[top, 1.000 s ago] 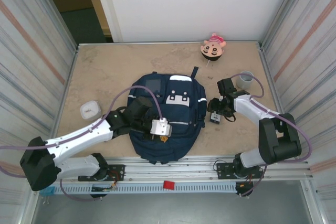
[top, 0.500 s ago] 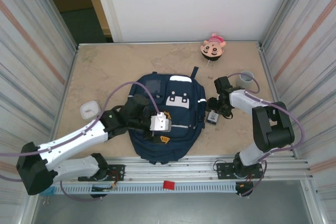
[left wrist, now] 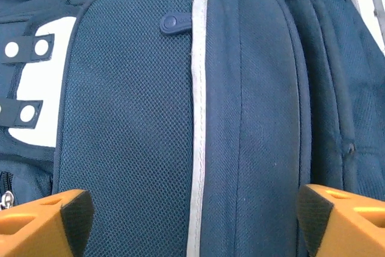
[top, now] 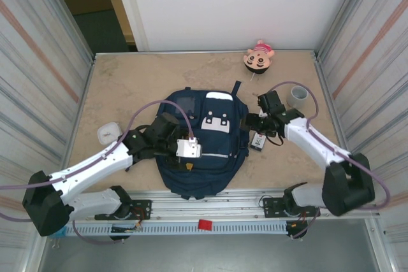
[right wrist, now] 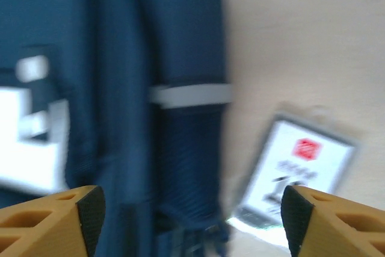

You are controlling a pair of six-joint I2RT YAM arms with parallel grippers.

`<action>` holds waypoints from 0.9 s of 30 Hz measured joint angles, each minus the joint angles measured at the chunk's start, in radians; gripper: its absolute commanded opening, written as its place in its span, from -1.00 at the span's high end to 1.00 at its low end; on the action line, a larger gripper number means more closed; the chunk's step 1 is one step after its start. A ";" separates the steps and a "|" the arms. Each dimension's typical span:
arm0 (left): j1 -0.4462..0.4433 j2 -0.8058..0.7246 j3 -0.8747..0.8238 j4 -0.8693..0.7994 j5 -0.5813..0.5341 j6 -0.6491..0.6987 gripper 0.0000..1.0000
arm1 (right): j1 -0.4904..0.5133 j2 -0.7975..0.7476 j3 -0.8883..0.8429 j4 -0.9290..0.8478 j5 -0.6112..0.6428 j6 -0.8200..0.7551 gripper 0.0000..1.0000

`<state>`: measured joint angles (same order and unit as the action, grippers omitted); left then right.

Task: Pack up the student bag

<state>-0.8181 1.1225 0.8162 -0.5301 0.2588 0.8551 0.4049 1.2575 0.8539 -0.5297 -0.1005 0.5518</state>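
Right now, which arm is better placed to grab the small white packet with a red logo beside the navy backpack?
Right. The right gripper, open, hovers just beside the small white red-logo packet, while the left gripper sits over the navy fabric backpack, farther away.

Loose things on my surface
I see a cartoon-faced doll at the far edge, a grey cup near it, a red-logo packet, and a white tub well apart.

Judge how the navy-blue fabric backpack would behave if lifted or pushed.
The navy-blue fabric backpack would probably sag and fold rather than lift stiffly: it lies flat and slack on the beige stone-look table. Its woven mesh front looks grippy, not slippery. Lying broad and flat, it should slide or bunch when pushed, not roll.
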 measured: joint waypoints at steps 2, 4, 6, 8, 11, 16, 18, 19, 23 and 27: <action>0.000 0.015 0.000 0.005 -0.029 0.010 -0.17 | 0.057 -0.060 -0.027 0.024 -0.049 0.048 -0.48; 0.000 0.038 -0.002 0.018 -0.069 0.015 0.26 | 0.118 -0.095 -0.057 0.045 -0.091 0.095 -0.45; 0.010 0.046 -0.011 0.040 -0.079 0.006 0.63 | 0.175 -0.111 -0.077 0.056 -0.122 0.126 -0.43; 0.042 0.037 -0.014 0.057 -0.051 -0.014 0.90 | 0.212 -0.123 -0.087 0.064 -0.137 0.137 -0.41; 0.133 -0.013 -0.030 0.098 0.044 -0.044 0.98 | 0.222 -0.161 -0.114 0.103 -0.140 0.137 -0.42; 0.208 -0.112 -0.042 0.116 0.168 -0.068 0.61 | 0.192 -0.225 -0.159 0.171 -0.184 0.150 -0.35; 0.188 -0.121 -0.042 0.112 0.184 -0.072 0.53 | 0.177 -0.223 -0.159 0.169 -0.198 0.192 -0.35; 0.179 -0.120 -0.042 0.109 0.188 -0.073 0.50 | 0.178 -0.220 -0.159 0.161 -0.201 0.212 -0.35; 0.135 -0.117 -0.045 0.109 0.185 -0.076 0.37 | 0.236 -0.191 -0.164 0.137 -0.212 0.314 -0.25; 0.090 -0.100 -0.051 0.124 0.159 -0.086 0.20 | 0.273 -0.112 -0.190 0.158 -0.221 0.380 -0.12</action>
<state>-0.7280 1.0225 0.7654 -0.4065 0.4183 0.7692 0.6777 1.1454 0.6640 -0.3717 -0.3218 0.9318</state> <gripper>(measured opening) 0.367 0.581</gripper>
